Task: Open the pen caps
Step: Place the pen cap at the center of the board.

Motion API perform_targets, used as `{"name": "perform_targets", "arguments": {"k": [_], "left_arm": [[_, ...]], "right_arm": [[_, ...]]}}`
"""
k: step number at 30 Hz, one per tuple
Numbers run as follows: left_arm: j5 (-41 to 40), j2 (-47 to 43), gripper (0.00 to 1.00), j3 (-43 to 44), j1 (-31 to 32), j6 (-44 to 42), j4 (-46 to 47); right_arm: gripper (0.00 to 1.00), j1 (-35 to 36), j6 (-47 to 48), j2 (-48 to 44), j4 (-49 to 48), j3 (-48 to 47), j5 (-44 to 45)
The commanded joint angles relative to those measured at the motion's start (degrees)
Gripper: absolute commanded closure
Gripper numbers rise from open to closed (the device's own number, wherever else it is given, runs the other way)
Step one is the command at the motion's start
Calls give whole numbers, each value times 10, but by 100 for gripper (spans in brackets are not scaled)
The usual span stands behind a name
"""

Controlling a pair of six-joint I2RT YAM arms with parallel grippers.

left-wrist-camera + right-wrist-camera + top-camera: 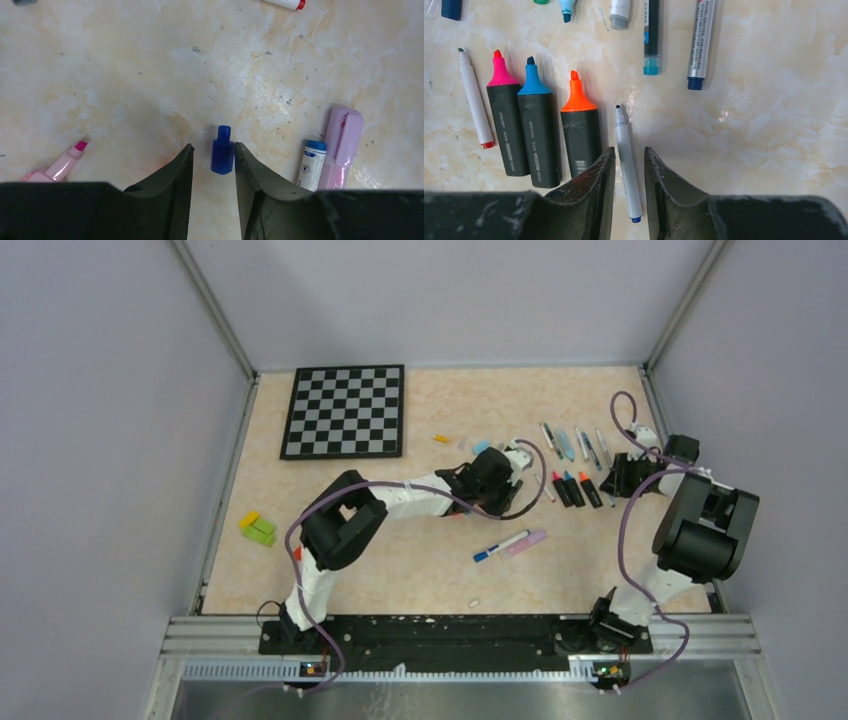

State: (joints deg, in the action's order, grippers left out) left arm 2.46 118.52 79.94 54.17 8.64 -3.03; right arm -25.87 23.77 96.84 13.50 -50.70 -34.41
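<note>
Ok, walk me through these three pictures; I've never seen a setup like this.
Two robot arms are bolted to a table edge. The wide picture looks down from above them; the other two come from cameras on each wrist. Pens, black highlighters and a chessboard lie on the table. The left end effector stands open around a loose dark blue cap; the right end effector stands open around an uncapped thin white pen. Neither grips anything.

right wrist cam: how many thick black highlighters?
3, side by side, uncapped: pink-tipped highlighter leftmost, blue-tipped highlighter middle, orange-tipped highlighter rightmost, next to the blue-ended white pen. Others could lie out of frame.
</note>
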Motion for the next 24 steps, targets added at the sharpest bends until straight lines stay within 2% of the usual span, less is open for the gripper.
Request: {"name": "perform_targets", "arguments": {"k": [1, 10, 16, 19, 24], "left_arm": [[4, -55, 59, 16, 2, -3, 0], [15, -124, 53, -5, 2, -3, 9], [31, -226, 45, -108, 2, -4, 79], [9, -296, 36, -178, 2, 6, 102], [-12, -417, 7, -311, 2, 17, 181]], "right_arm": [[73, 2, -4, -43, 7, -20, -9], [73, 3, 8, -122, 34, -15, -37], [73, 2, 40, -199, 103, -19, -137], [73, 2, 34, -241, 117, 1, -208], [72, 2, 1, -302, 87, 55, -332]]}}
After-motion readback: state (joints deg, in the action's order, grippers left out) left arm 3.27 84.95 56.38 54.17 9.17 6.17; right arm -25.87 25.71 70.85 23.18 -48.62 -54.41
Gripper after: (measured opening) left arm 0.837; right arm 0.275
